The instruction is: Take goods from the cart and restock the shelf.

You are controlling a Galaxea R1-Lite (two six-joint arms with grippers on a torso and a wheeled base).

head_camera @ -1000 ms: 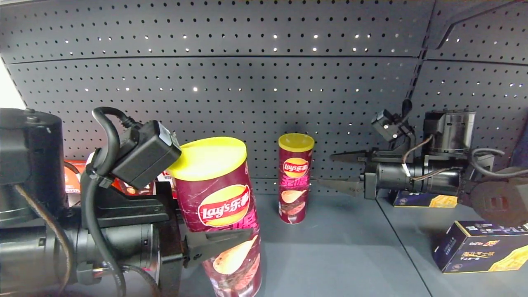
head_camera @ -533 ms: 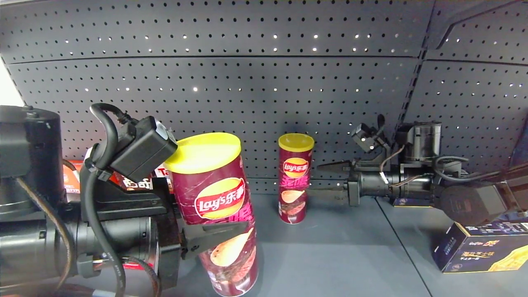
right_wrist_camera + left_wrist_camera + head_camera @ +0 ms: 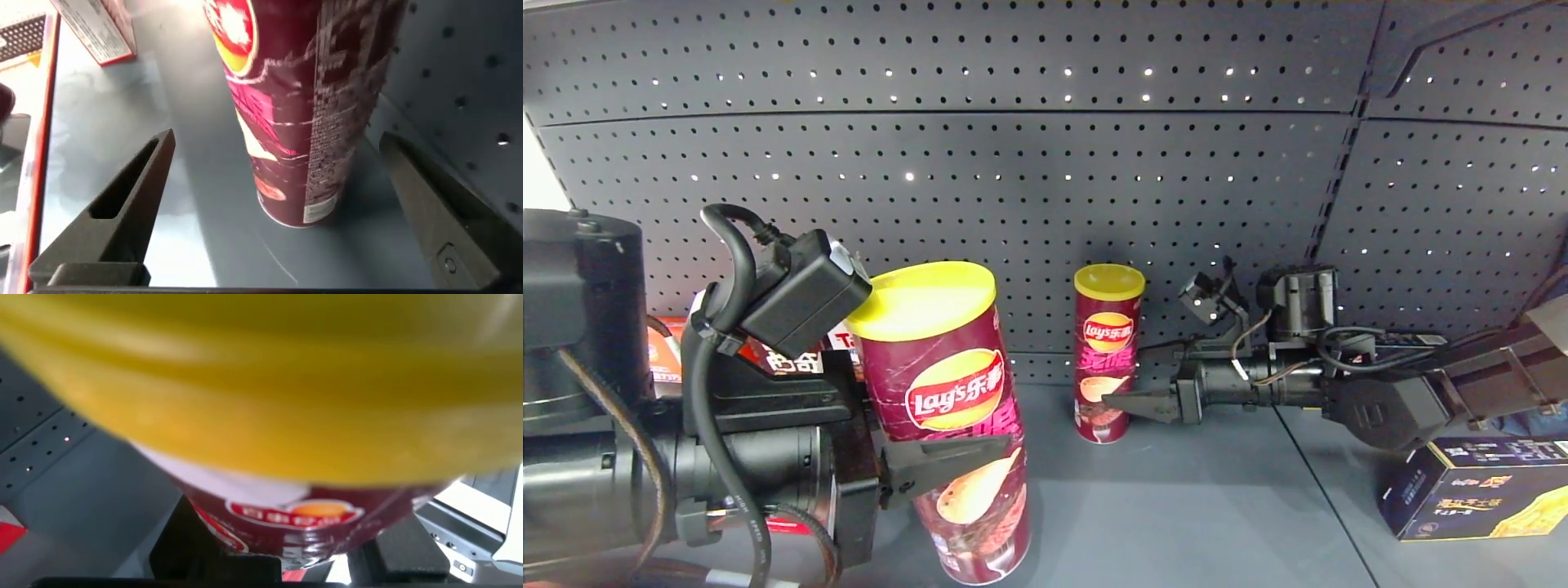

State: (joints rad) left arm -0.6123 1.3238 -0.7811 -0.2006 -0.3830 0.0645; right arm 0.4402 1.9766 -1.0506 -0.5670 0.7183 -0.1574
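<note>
L gripper [image 3: 935, 474] is clamping the near chip can [image 3: 947, 400] at mid-body, fingers tight on both sides. That can is leaning a bit, lid end toward the robot's left; can't tell if its base is touching the shelf [image 3: 1217, 506]. R gripper [image 3: 278, 151] is gaping wide and straddling the far chip can [image 3: 1107, 351] low down, one finger each side w/ a gap showing at both, so it's gripping nothing. Far chip can is standing upright at the back, just in front of the pegboard wall [image 3: 1013, 163].

Room: bare shelf floor is lying between the 2 cans and in front of the far one, running right to the seam [image 3: 1311, 465] where the next shelf panel is starting. R arm [image 3: 1421, 392] is stretching across that seam from the right.

Around: dark blue box [image 3: 1478, 490] is sitting on the right panel near the front, just beside the R arm. Red boxes [image 3: 670, 351] are sitting at the back left, behind the L arm [image 3: 645, 482]. Near chip can is sitting left of and closer than the far one, not touching it.
</note>
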